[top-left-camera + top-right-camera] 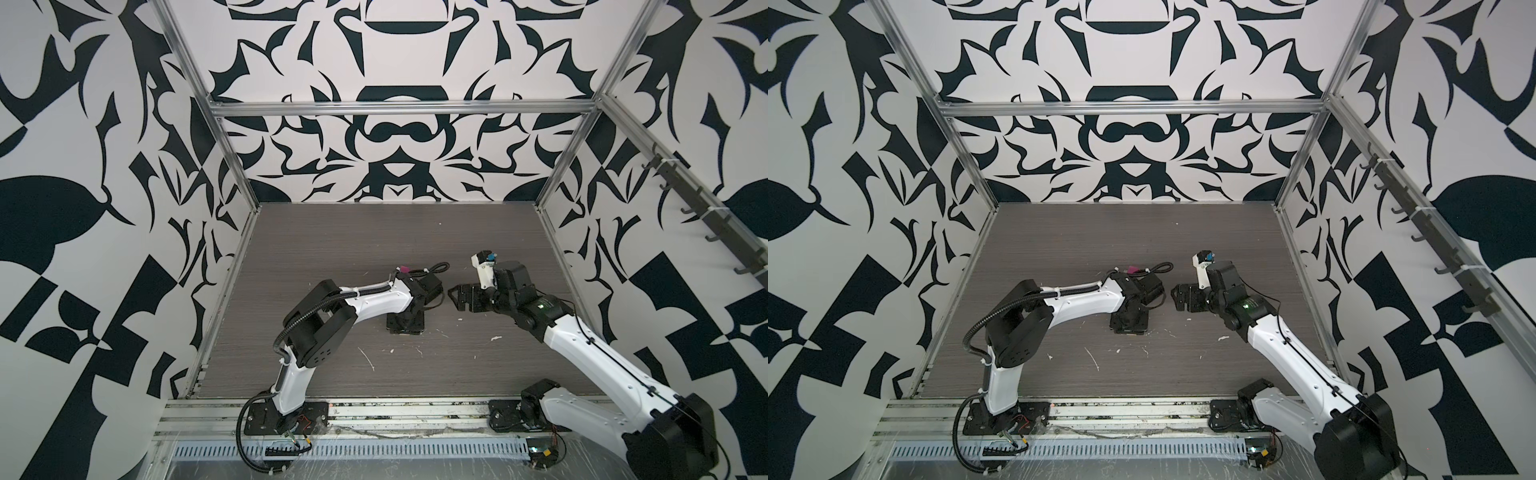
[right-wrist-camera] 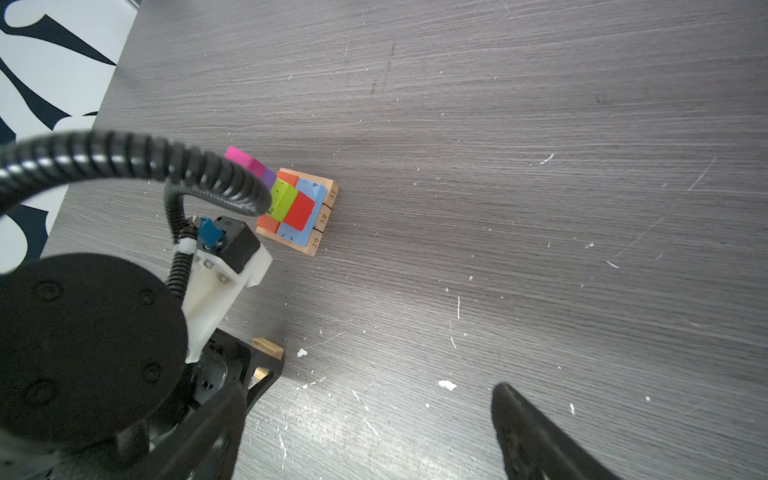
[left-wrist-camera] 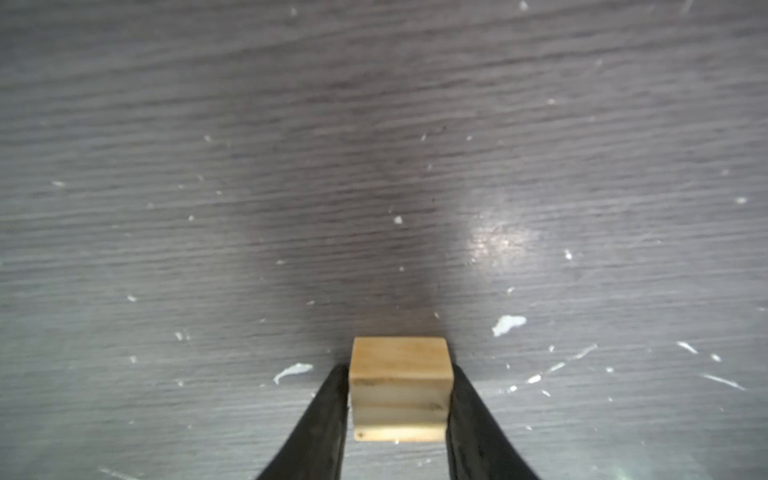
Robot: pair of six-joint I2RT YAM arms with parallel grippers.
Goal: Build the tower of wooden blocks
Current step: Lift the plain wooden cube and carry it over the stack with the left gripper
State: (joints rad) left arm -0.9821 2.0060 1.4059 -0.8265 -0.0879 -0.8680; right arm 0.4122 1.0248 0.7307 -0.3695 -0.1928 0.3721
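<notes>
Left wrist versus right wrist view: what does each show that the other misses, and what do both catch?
Left wrist only: a close-up of the left pincer closing on the plain wood cube. Right wrist only: the wood block tower, with magenta and purple uppermost, partly behind a cable and with no plain cube on it; also the right pincer, open and empty. Both: that cube in the left pincer, and the scratched grey table.

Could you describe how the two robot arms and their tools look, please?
Both arms are white shells with black joints. A black corrugated cable runs along the left arm; the right arm has a green light. The left tool and right tool are black.
</notes>
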